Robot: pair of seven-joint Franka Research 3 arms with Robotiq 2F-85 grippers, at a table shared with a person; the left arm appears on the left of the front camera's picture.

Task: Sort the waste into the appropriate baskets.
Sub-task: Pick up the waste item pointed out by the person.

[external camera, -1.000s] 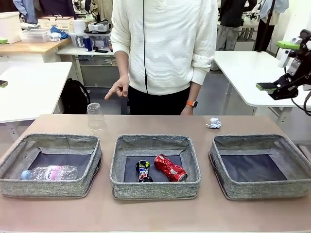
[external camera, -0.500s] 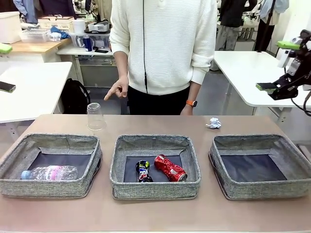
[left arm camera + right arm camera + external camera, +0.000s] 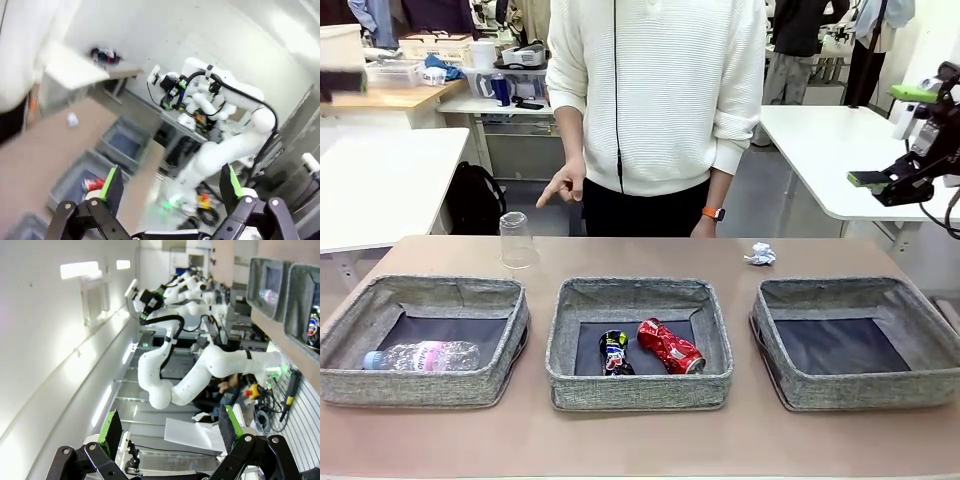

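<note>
1. We see the left fingers [image 3: 111, 189] spread wide apart with nothing between them, raised well above the tabletop [image 3: 640, 440]; the left wrist view is blurred.
2. The right fingers [image 3: 868, 178] are also wide apart and hold nothing. In the front view they hang high at the right edge, well apart from the waste.
3. Three baskets stand in a row along the near side of the tabletop: the left basket [image 3: 420, 385], the middle basket [image 3: 640, 388] and the right basket [image 3: 860, 390].
4. The bottle [image 3: 423, 355] lies on its side in the left basket.
5. The dark can [image 3: 613, 352] and the red can [image 3: 670, 346] lie just beside each other in the middle basket.
6. We see only the dark base in the right basket.
7. The cup [image 3: 517, 240] stands upside down on the tabletop behind the left basket.
8. The paper ball [image 3: 759, 254] rests on the tabletop behind the right basket's left corner.
9. A person in a white sweater stands at the far side, one hand [image 3: 563, 185] pointing a finger down above the cup.
</note>
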